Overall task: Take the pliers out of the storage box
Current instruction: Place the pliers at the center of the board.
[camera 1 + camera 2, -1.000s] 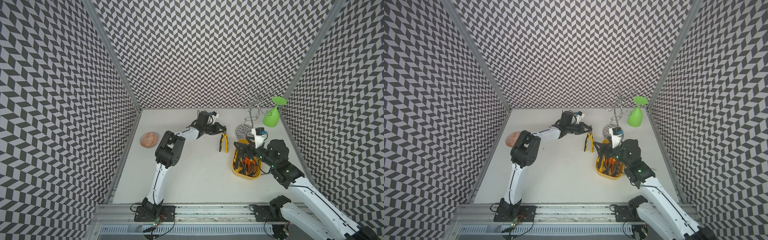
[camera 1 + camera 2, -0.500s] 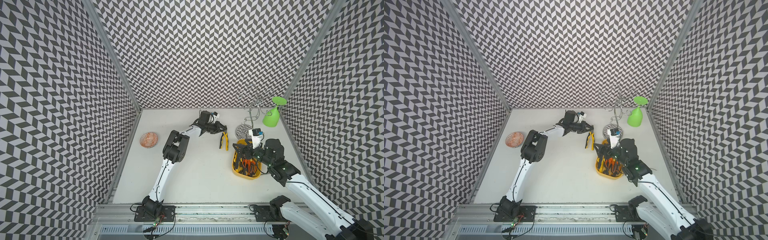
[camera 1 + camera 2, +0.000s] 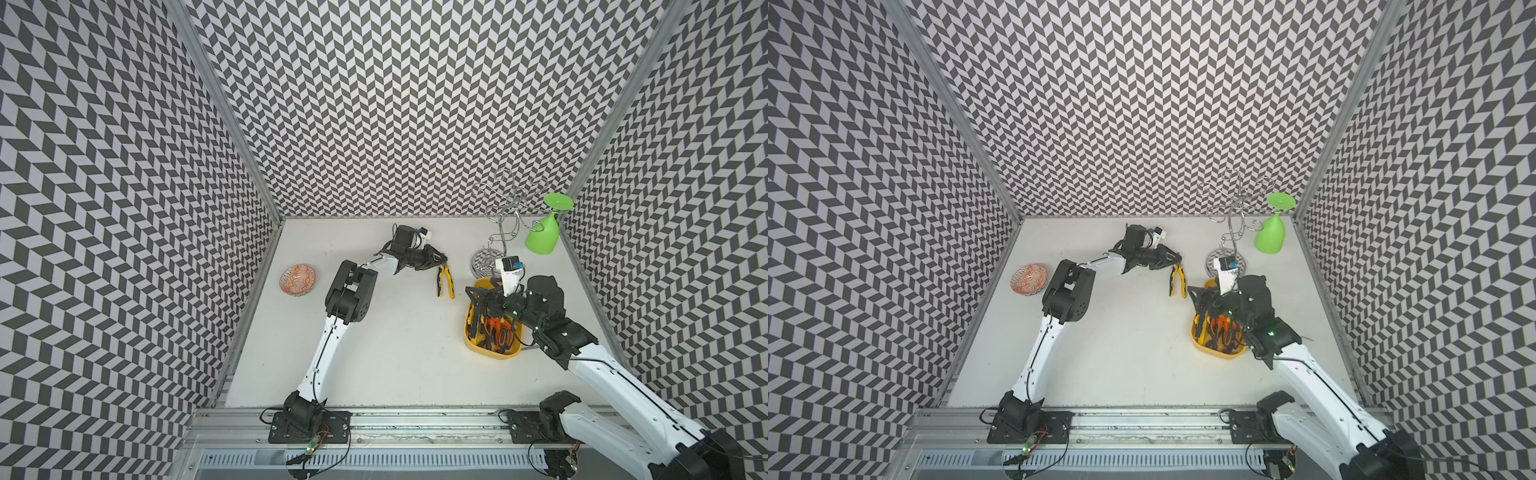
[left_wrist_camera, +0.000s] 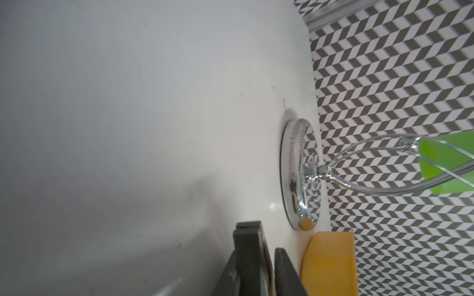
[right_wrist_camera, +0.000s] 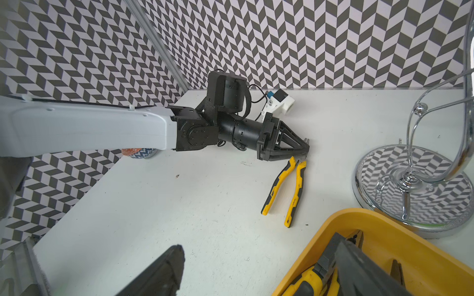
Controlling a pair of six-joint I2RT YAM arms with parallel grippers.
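In both top views, a pair of yellow-and-black pliers [image 3: 444,282] [image 3: 1177,281] lies flat on the matte white table [image 3: 395,353], handles splayed, at about 10 o'clock from the storage box [image 3: 492,354] [image 3: 1217,354], a shallow yellow plastic tub with rounded corners at the table's 3 o'clock. More tools [image 3: 496,328], orange-handled and black, are heaped inside it. The left gripper [image 3: 441,262] lies low at the loose pair's nose. The right gripper [image 3: 478,301] hangs over the tub's far end, jaws spread wide. A chrome wire rack [image 3: 505,216] rises at 12 o'clock from the tub with a glossy green glass [image 3: 542,237] hung upside down on it, and a round orange-patterned bowl [image 3: 298,280] sits toward the table's 10 o'clock. The left wrist view shows the left gripper [image 4: 268,243] as two dark fingers with only a sliver between them; whether they grip anything cannot be told. The tub's smooth wall [image 4: 331,261] and the rack's mirrored round base [image 4: 297,174] stand beyond. In the right wrist view, the left gripper's [image 5: 304,151] pointed tip hides the head of the loose pliers [image 5: 296,189], and the right gripper [image 5: 256,246] straddles the tub's rim [image 5: 359,212], one finger above a yellow-handled pair [image 5: 310,279].
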